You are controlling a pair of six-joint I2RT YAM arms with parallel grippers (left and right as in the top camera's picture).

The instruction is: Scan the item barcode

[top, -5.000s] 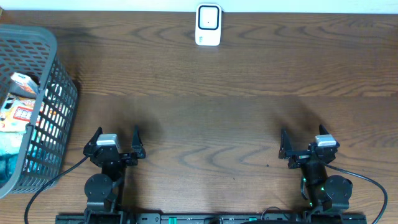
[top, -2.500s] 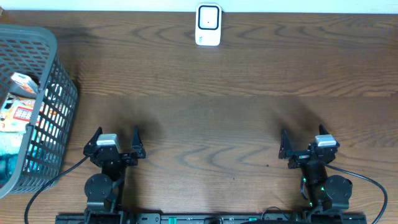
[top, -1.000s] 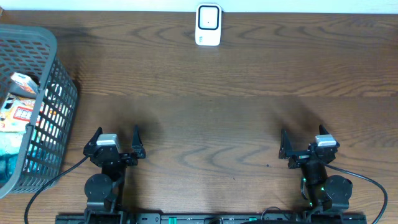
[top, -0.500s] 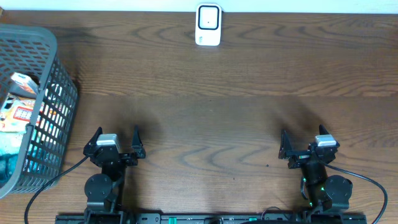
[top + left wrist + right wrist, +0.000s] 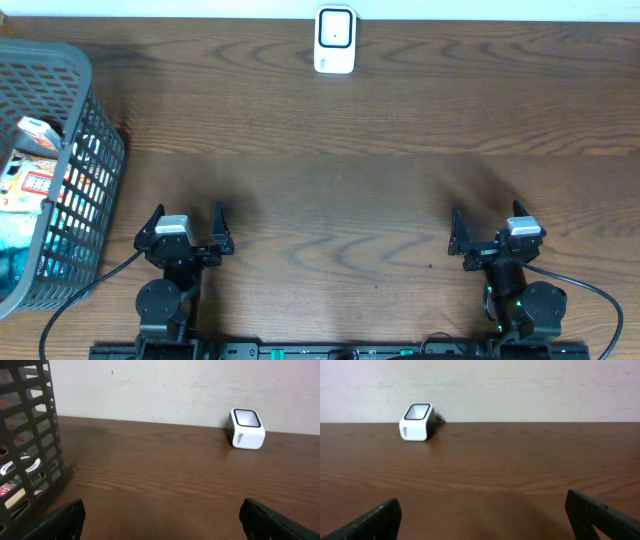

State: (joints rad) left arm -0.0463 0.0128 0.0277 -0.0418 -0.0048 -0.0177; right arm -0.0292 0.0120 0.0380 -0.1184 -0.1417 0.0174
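Dark wood-grain bench [image 5: 350, 170] fills the overhead view. A pale wall [image 5: 165, 385] runs along its far edge. A grey mesh basket [image 5: 95, 180] stands upright at the bench's left end.

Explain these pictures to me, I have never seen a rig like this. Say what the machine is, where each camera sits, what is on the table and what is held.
These are two small robot arms at the near edge of a wooden table. One picture looks straight down from above; the other two come from cameras on each wrist, looking forward between that arm's own fingers. The left claw and right claw both stand open and hold nothing. At the far edge sits a white barcode scanner. On the left stands a grey basket with packaged goods inside.
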